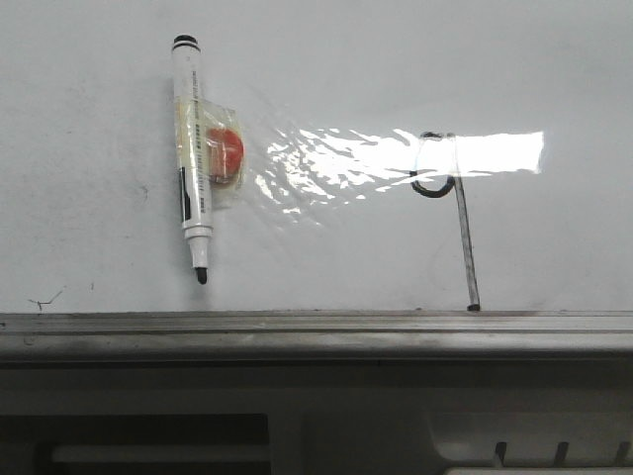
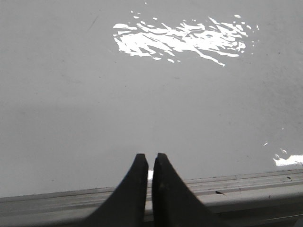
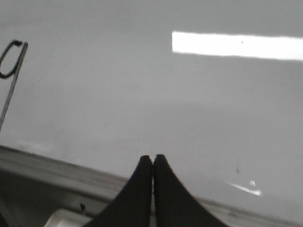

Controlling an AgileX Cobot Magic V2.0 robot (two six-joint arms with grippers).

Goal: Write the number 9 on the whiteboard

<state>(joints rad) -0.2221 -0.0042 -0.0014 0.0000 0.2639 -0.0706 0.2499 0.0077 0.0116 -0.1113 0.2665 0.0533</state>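
At the near edge of the front view, below the board, a pale grey housing (image 1: 326,435) with dark slots fills the foreground, and just above it runs the grey metal rail (image 1: 316,332) that closes off the bottom of the whiteboard (image 1: 89,148). In the left wrist view the left gripper (image 2: 150,163) sits over that rail with its two dark fingers (image 2: 135,189) drawn nearly together, a thin sliver of gap between the tips and nothing held in it. The right gripper (image 3: 152,161) in the right wrist view is likewise over the rail, its tips pressed together and empty, with the board surface rising beyond. Farther up the board, on the right side of the front view, the number 9 (image 1: 457,223) is drawn in thin dark marker: its long, nearly straight stem comes up from just above the rail, leaning slightly left, to a small rounded loop that overlaps the bright rectangular glare (image 1: 485,151). The same figure shows at the edge of the right wrist view. To the left, a white marker (image 1: 191,158) is fixed upright on the board with its uncapped dark tip pointing down, clear tape and a red round piece (image 1: 226,151) beside its barrel. A few tiny dark scribbles (image 1: 45,297) lie low on the left, close to the rail.
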